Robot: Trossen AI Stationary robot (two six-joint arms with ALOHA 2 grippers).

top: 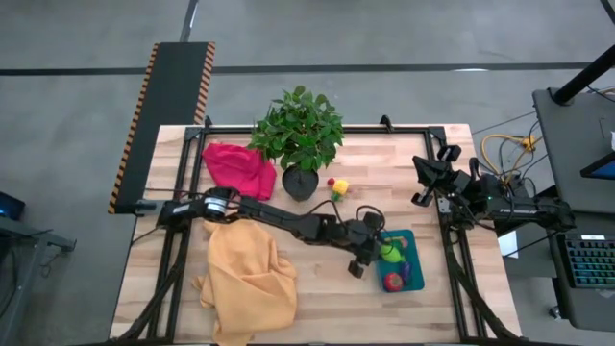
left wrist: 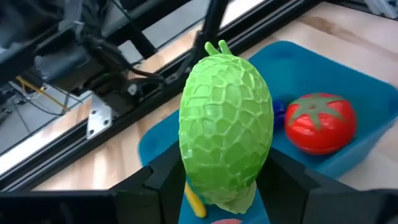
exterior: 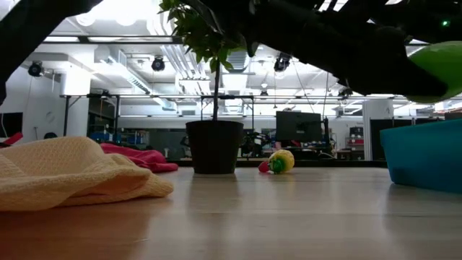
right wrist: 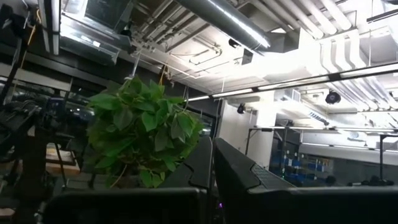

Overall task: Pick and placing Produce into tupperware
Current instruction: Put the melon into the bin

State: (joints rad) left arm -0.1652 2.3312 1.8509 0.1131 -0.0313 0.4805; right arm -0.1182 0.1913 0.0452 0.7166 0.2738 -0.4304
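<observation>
My left gripper (top: 373, 252) hovers over the near-left part of the teal-blue tupperware (top: 414, 252), shut on a green, net-patterned toy vegetable (left wrist: 227, 127). Inside the tupperware (left wrist: 367, 106) lie a red toy tomato (left wrist: 320, 122) and a purple piece, partly hidden. A yellow and red toy piece (top: 337, 185) lies on the table beside the plant pot, also seen in the low view as the yellow toy (exterior: 280, 161). My right gripper (top: 423, 183) waits at the table's right edge, fingers shut (right wrist: 211, 163). My left gripper pinches the green vegetable's lower half (left wrist: 217, 186) between its two fingers, one finger (left wrist: 165, 174) on each side. The vegetable is lifted clear above the tupperware, its stem end (left wrist: 216, 46) pointing away from the wrist.
A leafy potted plant (top: 300, 135) stands at the table's far middle. A red cloth (top: 238, 165) lies left of it and a crumpled yellow cloth (top: 248, 279) covers the near left. Bare wood shows between the plant and the tupperware.
</observation>
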